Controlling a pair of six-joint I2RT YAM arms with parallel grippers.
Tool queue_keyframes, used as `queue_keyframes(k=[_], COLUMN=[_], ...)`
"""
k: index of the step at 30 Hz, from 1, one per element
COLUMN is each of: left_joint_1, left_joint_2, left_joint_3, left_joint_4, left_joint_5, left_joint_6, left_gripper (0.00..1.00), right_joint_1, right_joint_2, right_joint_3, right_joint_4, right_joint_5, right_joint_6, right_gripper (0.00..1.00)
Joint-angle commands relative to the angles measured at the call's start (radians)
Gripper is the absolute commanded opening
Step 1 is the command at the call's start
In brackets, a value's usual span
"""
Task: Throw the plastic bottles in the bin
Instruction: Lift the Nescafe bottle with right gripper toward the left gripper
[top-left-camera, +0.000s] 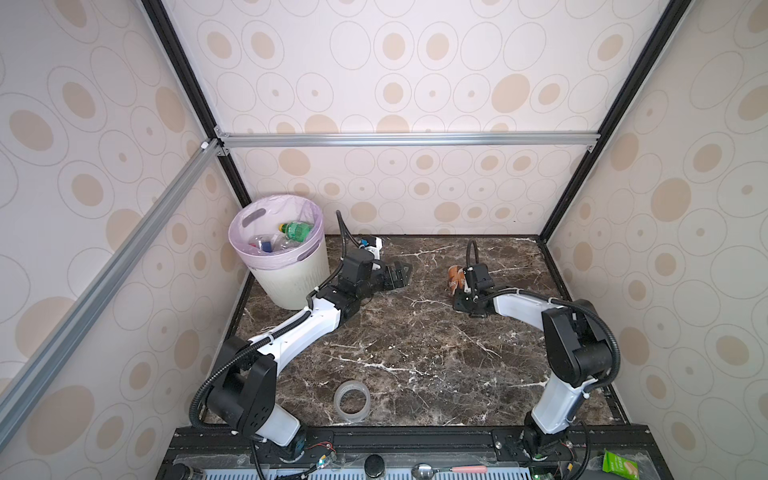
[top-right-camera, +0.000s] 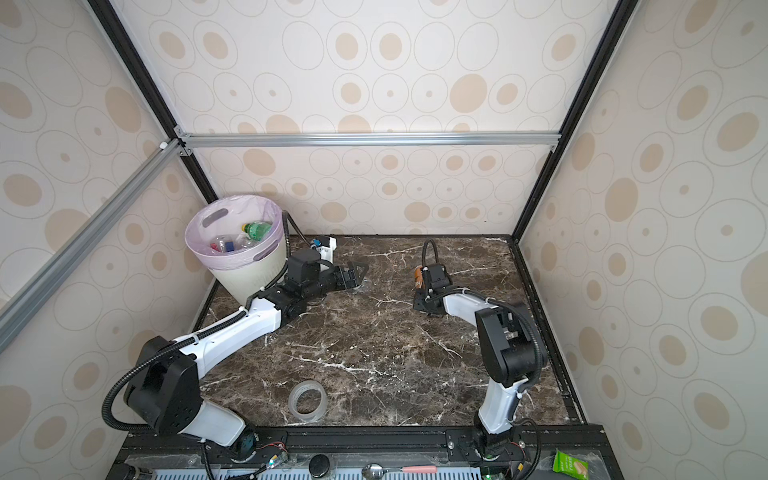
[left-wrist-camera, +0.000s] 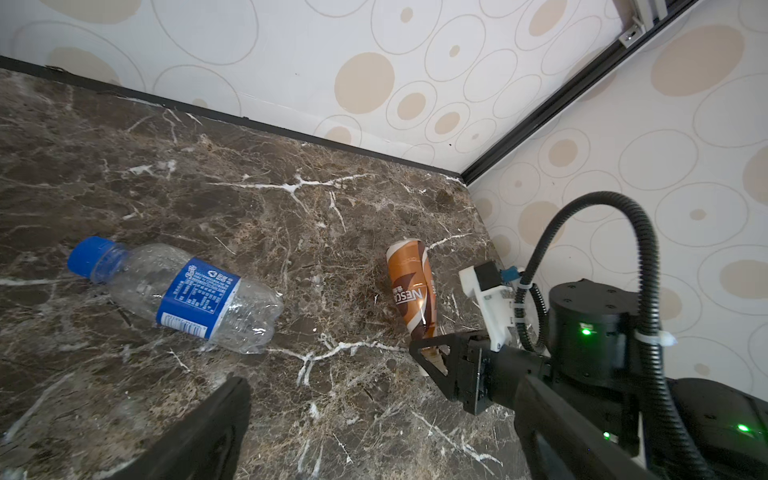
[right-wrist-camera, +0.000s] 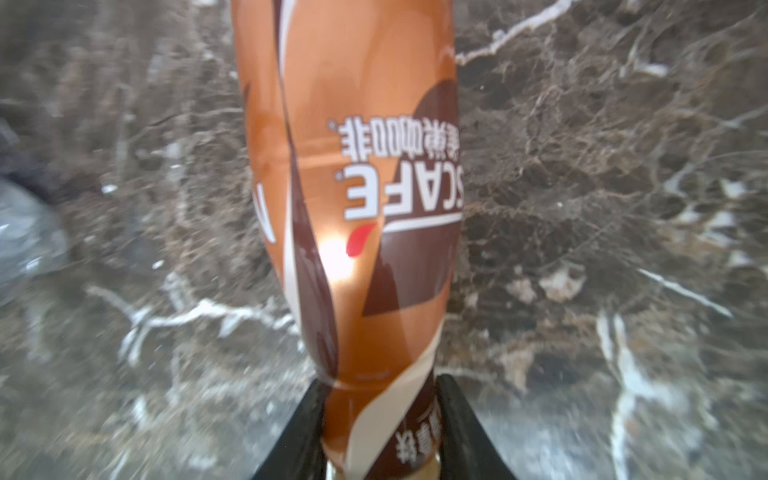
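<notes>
Tape ring (top-left-camera: 352, 386) well apart, clear bottle (left-wrist-camera: 195, 297) lying near brown bottle (left-wrist-camera: 411, 286)

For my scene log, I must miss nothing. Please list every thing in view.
bin: one, cream-white, lilac bag, far left corner
green bottle: one, green, inside bin
clear bottles: several, blue and red details, inside bin
blue-labelled bottle: one, clear, lying ahead of left gripper
Nescafé bottle: one, brown, right of centre
tape ring: one, clear, near front edge
spoon: one, pink handle, front ledge
green packet: one, green, front ledge
left gripper: one, black, open, empty
right gripper: one, black, shut on Nescafé bottle
</notes>
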Motion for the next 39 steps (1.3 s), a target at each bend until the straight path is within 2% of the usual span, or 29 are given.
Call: queue_keyframes(k=[1,9,18,28,37,39], left_joint_1=[0.005,0.026,0.083,0.151,0.157,0.157], left_joint_2=[0.03,0.061,0.052,0.029,0.029,0.024], left_joint_3=[0.069,0.162,0.116,0.022,0.002,0.004], left_joint_4=[-0.011,-0.074,0.002,0.121,0.194,0.187], left_joint_5=[0.04,0.078,0.186,0.297,0.314,0.304], left_joint_6=[-0.014,0.016,-0.065,-0.165,-0.206,-0.198], left_gripper=[0.99,0.99,0.98,0.87,0.78,0.72], right_joint_1=[0.013,0.149,0.3,0.378,0.41,0.412], right_joint_2=[-0.101,-0.212,-0.186,-0.133,-0.094,-0.088], right_joint_3=[-0.008,0.05,0.139,0.213,0.245,0.248], right_joint_4=[-0.009,-0.01,0.042,0.077,0.087,0.087], right_joint_5=[-0.029,-0.075,-0.088,-0.105,-0.109,-0.108], right_joint_6=[-0.03,-0.047,-0.018,-0.002,0.003,0.004], right_gripper=[0.26,0.26,0.26,0.26,0.26,0.26])
